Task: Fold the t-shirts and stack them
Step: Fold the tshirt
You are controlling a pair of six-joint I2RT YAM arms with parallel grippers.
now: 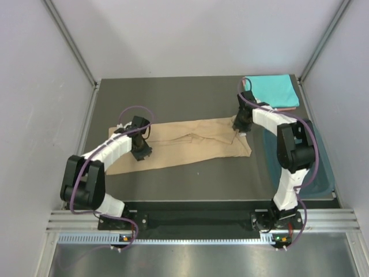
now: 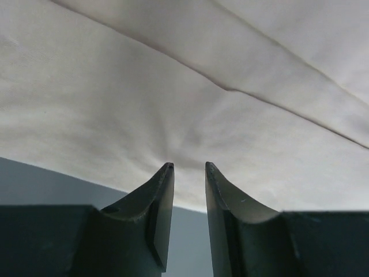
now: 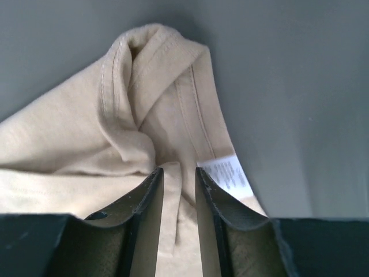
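Tabletop (image 1: pixel 173 98): dark grey and matte, boxed in by pale walls, both arms reaching in from the near edge.
Tan t-shirt (image 1: pixel 190 141): stretched across the middle as a long band, already doubled lengthwise, with creases running along it.
Left claw (image 1: pixel 141 151): down on the band's left part, near its front edge. The jaws are narrow and the cloth lies flat beneath the parted tips, so it has no pinch on the tan fabric.
Right claw (image 1: pixel 238 131): at the far right end, jaws part open over a ridge of tan cloth by the neck seam, white care label (image 3: pixel 228 172) just beside one finger.
Finished pile: turquoise t-shirt (image 1: pixel 271 89) folded in the far right corner, a sliver of salmon-pink t-shirt (image 1: pixel 285 108) showing under it.
Tub (image 1: pixel 326 173): dark teal, along the right edge, partly behind the right arm.
Step in hand: probably the crosswise fold, one end over the other.
How to do it well: pinch with both claws and lift level, keep the band taut so no layer sags, lay edge onto edge, then let go.
Watch for: the bunched collar. It could leave a lump inside the fold.
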